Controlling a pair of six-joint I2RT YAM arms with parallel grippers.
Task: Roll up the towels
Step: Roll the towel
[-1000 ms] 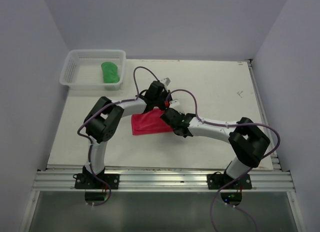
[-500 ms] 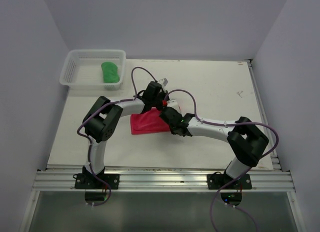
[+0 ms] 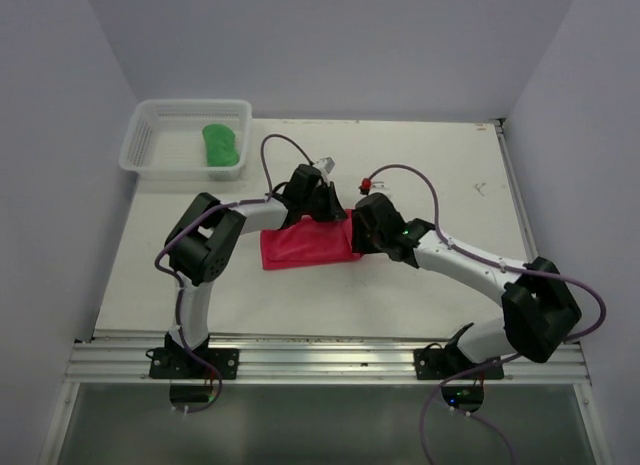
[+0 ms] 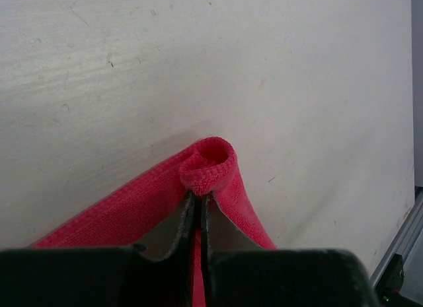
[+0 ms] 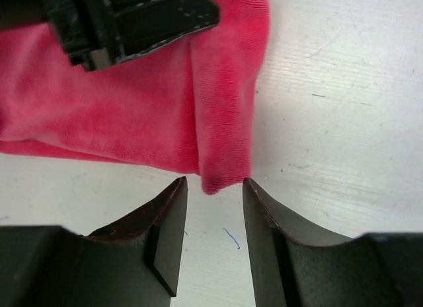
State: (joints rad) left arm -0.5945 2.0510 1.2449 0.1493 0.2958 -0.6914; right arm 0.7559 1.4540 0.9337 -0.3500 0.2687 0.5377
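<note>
The pink-red towel (image 3: 300, 250) lay near the middle of the table (image 3: 450, 165), between the two arms; it was a soft, fleecy cloth of bright colour, mostly flat, and its right end was folded over into a thicker band. The left gripper (image 4: 197, 200) had its jaws closed on the far edge of this towel; the pinched cloth curled into a small loop just beyond the fingertips, and the fine ribbed pile was visible there. The right gripper (image 5: 213, 183) stood at the near right corner of the folded band with its jaws apart; the corner pointed into the gap between them, but they did not clamp it. The green towel (image 3: 221, 145) lay as a compact bundle inside the white mesh basket (image 3: 150, 113) at the far left corner of the table, well apart from both grippers.
</note>
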